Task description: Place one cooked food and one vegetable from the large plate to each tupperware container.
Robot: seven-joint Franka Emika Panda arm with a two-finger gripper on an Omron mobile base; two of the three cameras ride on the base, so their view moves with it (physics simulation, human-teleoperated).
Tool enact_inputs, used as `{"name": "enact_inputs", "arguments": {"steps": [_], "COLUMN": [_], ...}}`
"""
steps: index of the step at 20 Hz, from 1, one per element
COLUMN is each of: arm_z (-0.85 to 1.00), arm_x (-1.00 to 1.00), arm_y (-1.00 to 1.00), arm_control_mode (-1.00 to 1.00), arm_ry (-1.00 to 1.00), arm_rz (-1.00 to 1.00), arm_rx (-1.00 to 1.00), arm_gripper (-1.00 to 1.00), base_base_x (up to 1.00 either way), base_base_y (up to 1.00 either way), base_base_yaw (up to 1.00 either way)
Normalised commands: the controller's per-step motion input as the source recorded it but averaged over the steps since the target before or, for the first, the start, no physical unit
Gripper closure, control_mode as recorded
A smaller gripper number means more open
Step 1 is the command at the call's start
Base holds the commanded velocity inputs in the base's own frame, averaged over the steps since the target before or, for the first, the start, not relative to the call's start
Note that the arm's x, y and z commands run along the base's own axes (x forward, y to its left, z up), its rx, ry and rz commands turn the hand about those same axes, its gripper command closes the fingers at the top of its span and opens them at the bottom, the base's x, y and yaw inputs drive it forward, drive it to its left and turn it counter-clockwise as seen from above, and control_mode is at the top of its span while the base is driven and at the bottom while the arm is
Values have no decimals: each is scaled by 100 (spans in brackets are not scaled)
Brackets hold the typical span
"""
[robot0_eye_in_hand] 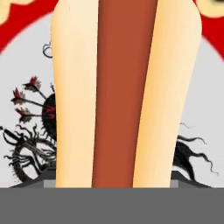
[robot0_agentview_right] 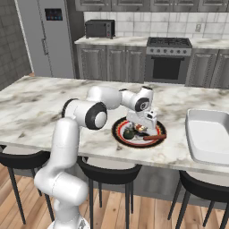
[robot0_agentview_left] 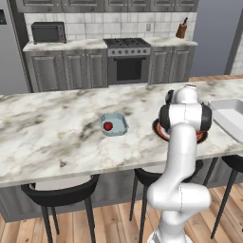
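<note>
My gripper (robot0_agentview_right: 142, 127) is down on the large plate (robot0_agentview_right: 117, 134), which lies near the island counter's front edge. In the hand view a hot dog (robot0_eye_in_hand: 124, 96), a pale bun around a brown sausage, runs between my fingertips (robot0_eye_in_hand: 49, 177), which press against both of its sides. A separate brown stick lies to the right on the plate. A dark green vegetable (robot0_agentview_right: 129, 133) lies on the plate just left of the gripper. The pale-blue tupperware container (robot0_agentview_left: 124, 124) holds a small red item (robot0_agentview_left: 107, 126). The white tupperware container (robot0_agentview_right: 210, 134) stands to the right.
Black bar stools (robot0_agentview_right: 112, 172) stand under the counter's front edge. Behind the island are a stove (robot0_agentview_right: 167, 62), a microwave (robot0_agentview_right: 99, 28) and a fridge (robot0_agentview_right: 51, 38). My own arm (robot0_agentview_left: 182, 142) hides most of the plate in the left base view.
</note>
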Motion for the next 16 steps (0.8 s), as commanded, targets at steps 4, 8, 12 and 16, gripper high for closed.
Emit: {"name": "enact_inputs", "arguments": {"steps": [4, 8, 12, 16], "arm_z": [78, 62, 43, 27], "arm_x": [-68, -58, -25, -19], "arm_y": [58, 87, 100, 100], "arm_control_mode": [-100, -100, -100, -100], "arm_ry": [-17, -22, -1, 0], "arm_rz": [12, 18, 23, 23], "arm_rx": [0, 0, 0, 0], "arm_gripper": [100, 100, 100, 100], "base_base_x": [0, 0, 0, 0], "base_base_y": [0, 0, 0, 0], "base_base_yaw": [0, 0, 0, 0]}}
